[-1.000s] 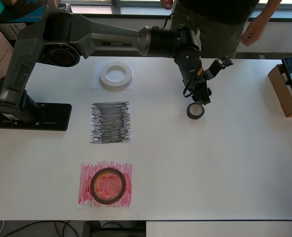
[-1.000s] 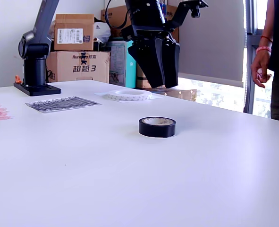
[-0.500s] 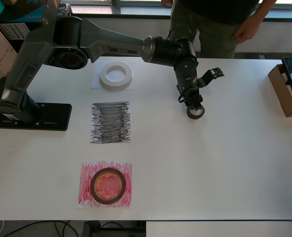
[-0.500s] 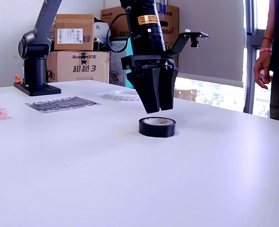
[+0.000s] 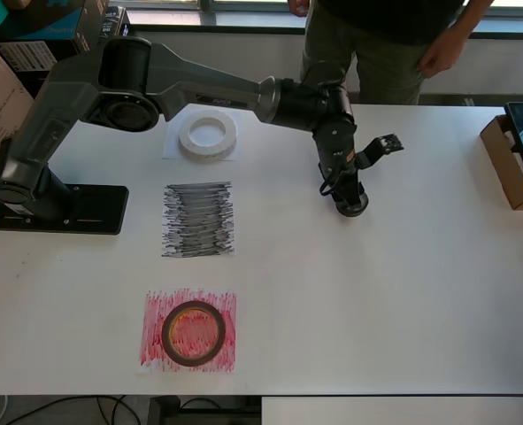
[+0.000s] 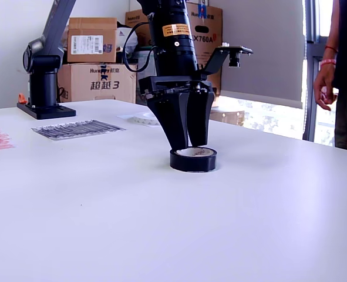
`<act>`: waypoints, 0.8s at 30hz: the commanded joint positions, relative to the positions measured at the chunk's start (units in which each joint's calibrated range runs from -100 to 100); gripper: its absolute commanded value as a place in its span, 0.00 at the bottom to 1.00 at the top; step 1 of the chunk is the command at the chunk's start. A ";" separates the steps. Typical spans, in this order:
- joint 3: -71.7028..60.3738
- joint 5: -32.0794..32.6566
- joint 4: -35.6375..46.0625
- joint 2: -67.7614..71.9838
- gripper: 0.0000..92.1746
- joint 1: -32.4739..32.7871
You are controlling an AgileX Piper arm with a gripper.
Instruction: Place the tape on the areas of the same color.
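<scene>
Black tape roll [image 6: 193, 160] lies flat on the white bench [image 6: 161, 223], at three o'clock from the black-scribbled sheet [image 5: 198, 220] overhead, with the pincer [image 6: 187, 144] tips nearly closed, lowered into its core.

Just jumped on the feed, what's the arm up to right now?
The tool is right over the small black tape roll on the bare table, fingertips at its rim; a grip isn't clear. The white roll and red-brown roll already sit on matching sheets. The black scribbled sheet has no roll on it.
</scene>
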 commanded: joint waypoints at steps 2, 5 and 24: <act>-1.11 0.27 0.39 0.75 0.65 0.75; -1.75 0.03 0.14 0.19 0.65 1.70; -6.47 0.19 0.56 0.56 0.65 2.10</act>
